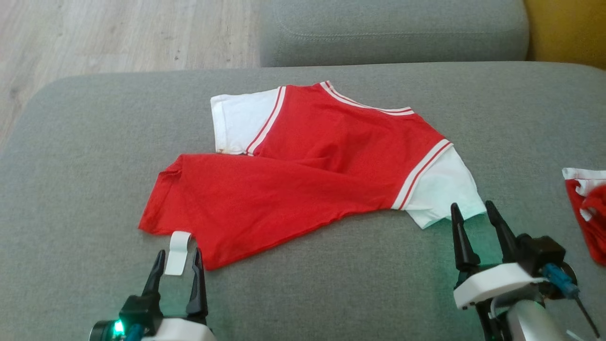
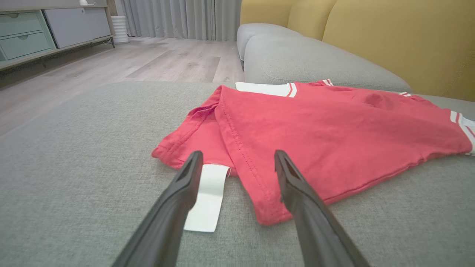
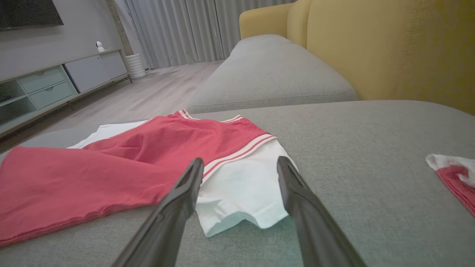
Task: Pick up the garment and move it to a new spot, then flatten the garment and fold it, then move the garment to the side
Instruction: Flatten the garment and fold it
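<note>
The garment is a red T-shirt with white sleeves and striped trim, lying spread and partly folded on the grey sofa cushion. A white label sticks out from its near hem. My left gripper stands open at the hem's near corner, its fingers either side of the label, with the garment just beyond. My right gripper is open at the right white sleeve, its fingers straddling the sleeve's edge. Neither holds anything.
A second red and white cloth lies at the cushion's right edge, also seen as a cloth in the right wrist view. Another grey cushion sits behind, a yellow backrest to the right, wooden floor to the left.
</note>
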### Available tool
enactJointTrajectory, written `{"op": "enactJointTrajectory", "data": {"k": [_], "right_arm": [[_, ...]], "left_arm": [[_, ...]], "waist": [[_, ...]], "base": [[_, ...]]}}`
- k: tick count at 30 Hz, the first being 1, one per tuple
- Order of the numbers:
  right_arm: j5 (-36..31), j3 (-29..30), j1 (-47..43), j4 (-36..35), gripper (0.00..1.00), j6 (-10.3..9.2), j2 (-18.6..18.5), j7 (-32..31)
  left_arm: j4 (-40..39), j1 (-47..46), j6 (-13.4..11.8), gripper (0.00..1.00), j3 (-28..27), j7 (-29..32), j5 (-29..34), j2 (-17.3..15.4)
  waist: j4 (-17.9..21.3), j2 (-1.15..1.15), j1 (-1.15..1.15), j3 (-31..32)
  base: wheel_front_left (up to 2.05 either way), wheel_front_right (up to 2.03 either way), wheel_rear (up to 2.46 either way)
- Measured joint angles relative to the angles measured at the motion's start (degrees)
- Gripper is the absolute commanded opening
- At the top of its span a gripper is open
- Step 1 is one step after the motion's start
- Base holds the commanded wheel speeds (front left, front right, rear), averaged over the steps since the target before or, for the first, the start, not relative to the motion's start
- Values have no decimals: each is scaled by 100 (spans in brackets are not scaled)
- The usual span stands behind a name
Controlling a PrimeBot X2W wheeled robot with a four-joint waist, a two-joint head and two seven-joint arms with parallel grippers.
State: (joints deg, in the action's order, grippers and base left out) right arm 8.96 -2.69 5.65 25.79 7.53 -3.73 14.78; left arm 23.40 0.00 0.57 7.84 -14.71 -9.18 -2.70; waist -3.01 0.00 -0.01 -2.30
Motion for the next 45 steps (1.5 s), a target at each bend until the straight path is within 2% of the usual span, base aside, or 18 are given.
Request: {"op": "enactJointTrajectory", "data": {"k": [8,14,20,30,31,33,38,45], "right_arm": [[-5,1,-40,30,100,0,11,0],[-5,-25,-18,-7,100,0,22,0],[-4,-52,79,-34,100,0,-11,0],[15,-23,204,-109,100,0,-92,0],[26,1,210,-102,100,0,-93,0],[64,73,250,-56,100,0,-103,0],[55,258,513,250,100,0,-196,0],[-121,570,1148,1260,100,0,-282,-23]], "left_arm": [[22,21,1,100,51,0,-14,0],[430,-87,291,100,399,0,-485,0],[1006,-463,354,100,541,0,-990,0],[1456,-840,483,100,672,-53,-1521,0],[1524,-893,509,80,697,-75,-1574,0],[1637,-1005,533,0,738,-86,-1608,-4],[1717,-1151,575,0,878,-85,-1707,-25],[1634,-1188,602,0,1027,-101,-1706,-27]], "waist": [[88,0,1,-19],[89,0,2,-259],[148,0,2,-528],[228,0,2,-724],[228,0,2,-740],[226,0,1,-775],[194,0,2,-849],[45,0,2,-967]], "base": [[0,0,0],[0,0,0],[0,0,0],[0,0,0],[0,0,0],[0,0,0],[0,0,0],[0,0,0]]}}
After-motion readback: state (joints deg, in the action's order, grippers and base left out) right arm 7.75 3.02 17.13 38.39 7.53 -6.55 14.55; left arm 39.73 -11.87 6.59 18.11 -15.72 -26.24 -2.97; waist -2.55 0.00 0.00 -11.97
